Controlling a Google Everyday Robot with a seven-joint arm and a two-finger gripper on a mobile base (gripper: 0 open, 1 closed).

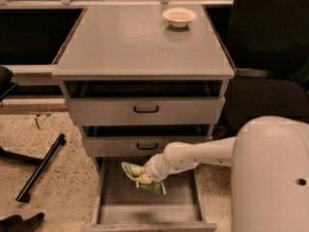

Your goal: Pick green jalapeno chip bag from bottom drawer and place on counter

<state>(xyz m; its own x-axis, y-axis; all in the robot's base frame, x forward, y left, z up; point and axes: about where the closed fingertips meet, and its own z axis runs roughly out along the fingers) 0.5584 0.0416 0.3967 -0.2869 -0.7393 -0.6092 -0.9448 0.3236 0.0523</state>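
The green jalapeno chip bag (131, 168) is a small, crumpled foil packet, green with pale yellow patches, pinched in the gripper (143, 179). One end of it juts up and to the left of the gripper and the other hangs down to its right. The bag's middle is hidden by the gripper, and any print on it cannot be read. The gripper is clamped on the bag inside the open bottom drawer (147, 209); whether the bag clears the drawer floor cannot be told. The drawer is a plain grey metal tray with low walls, its front lip cut off by the lower edge. Behind the gripper, the smooth white arm (198, 153) runs to the right into the rounded white robot body (270, 178), which hides the floor on that side. Above the gripper sit two grey drawer fronts (145, 129) with black handles. Higher up lies the flat pale-grey counter (140, 42) with thin metal edging. A round white bowl (179, 16) rests near the counter's far right corner. Well left of the gripper, a black bar (41, 167) lies on the speckled floor (67, 197).
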